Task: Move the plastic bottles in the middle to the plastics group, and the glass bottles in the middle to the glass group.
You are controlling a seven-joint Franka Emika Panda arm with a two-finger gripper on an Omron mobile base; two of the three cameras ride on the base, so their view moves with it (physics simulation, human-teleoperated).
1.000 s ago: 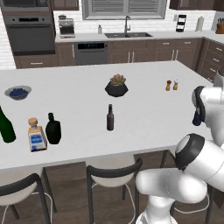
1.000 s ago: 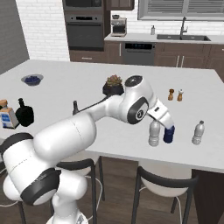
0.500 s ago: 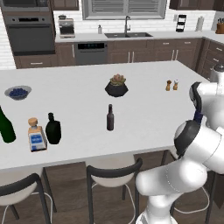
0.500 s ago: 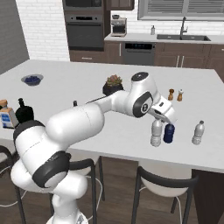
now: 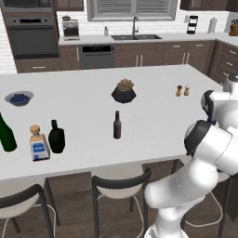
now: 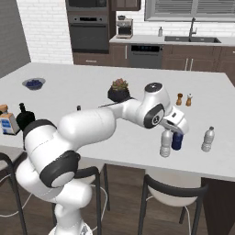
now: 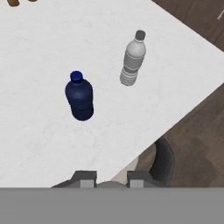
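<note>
The arm's gripper [image 6: 173, 131] is holding the small clear ribbed water bottle [image 6: 165, 143], fingers clamped on its cap, right beside the dark blue plastic bottle [image 6: 177, 140]. The other clear plastic bottle [image 6: 208, 139] is standing nearby, close to the white table's [image 6: 92, 92] front edge. The slim dark brown glass bottle [image 5: 117, 125] is waiting mid-table, with open room toward the squat black bottle [image 5: 56, 137], which I judge already placed by the tall green bottle [image 5: 6, 135].
</note>
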